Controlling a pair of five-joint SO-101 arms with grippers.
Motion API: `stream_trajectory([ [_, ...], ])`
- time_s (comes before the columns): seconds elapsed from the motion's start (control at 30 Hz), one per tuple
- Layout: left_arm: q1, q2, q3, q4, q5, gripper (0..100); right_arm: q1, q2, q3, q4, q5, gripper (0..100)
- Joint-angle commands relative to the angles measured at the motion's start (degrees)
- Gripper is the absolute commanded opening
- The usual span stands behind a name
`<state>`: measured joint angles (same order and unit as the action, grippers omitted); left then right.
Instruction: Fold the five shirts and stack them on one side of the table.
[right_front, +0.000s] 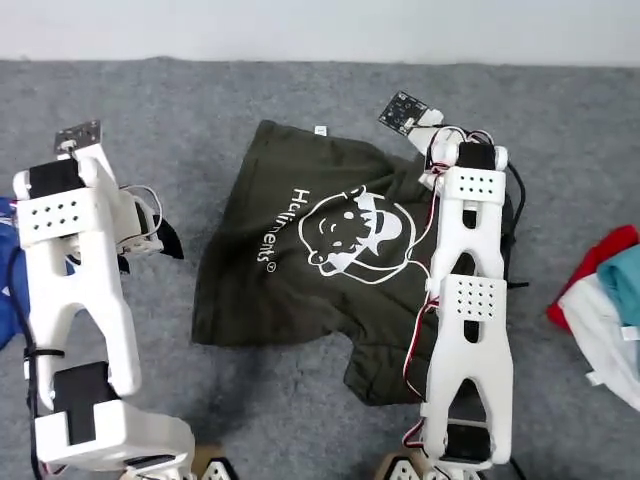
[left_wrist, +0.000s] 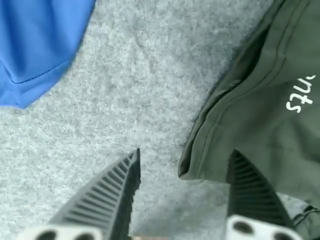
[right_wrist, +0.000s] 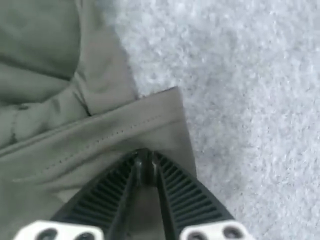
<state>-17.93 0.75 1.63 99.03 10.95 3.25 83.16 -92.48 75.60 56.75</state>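
While the grey felt tabletop (right_front: 300, 420) runs up to a white wall (right_front: 320, 28) at twelve o'clock, the olive shirt (right_front: 300, 270) lies spread at centre, its sleeve pinched in the right gripper (right_wrist: 145, 155), and the left gripper (left_wrist: 185, 152) gapes wide at its nine o'clock edge.

Olive-green shirt (right_front: 290, 280): dark olive, with a white line-drawn cartoon face and white lettering.
Blue shirt (left_wrist: 35, 45): plain bright blue.
Red shirt (right_front: 600, 258), teal shirt (right_front: 625, 280), white shirt (right_front: 605, 335): plain.
Surface (right_front: 300, 420): mottled grey.
Left arm (right_front: 70, 260), right arm (right_front: 470, 300): white, black motors; jaws black, ribbed.
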Motion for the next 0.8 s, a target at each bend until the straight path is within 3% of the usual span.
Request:
stream_trajectory([
  [0.0, 0.4, -2.5, -0.1, 1.7, -0.4, 26, 1.4, -0.7, -3.7, -1.0, 0.5, 0.9],
  [0.57, 0.4, -2.4, 0.0, 1.7, -0.4, 26, 7.4, -0.4, -3.4, -13.3, 0.7, 1.3],
  [0.77, 0.3, -2.6, 0.0, 1.7, -0.4, 26, 9.0, 0.8, -3.4, -13.8, 0.6, 11.5],
])
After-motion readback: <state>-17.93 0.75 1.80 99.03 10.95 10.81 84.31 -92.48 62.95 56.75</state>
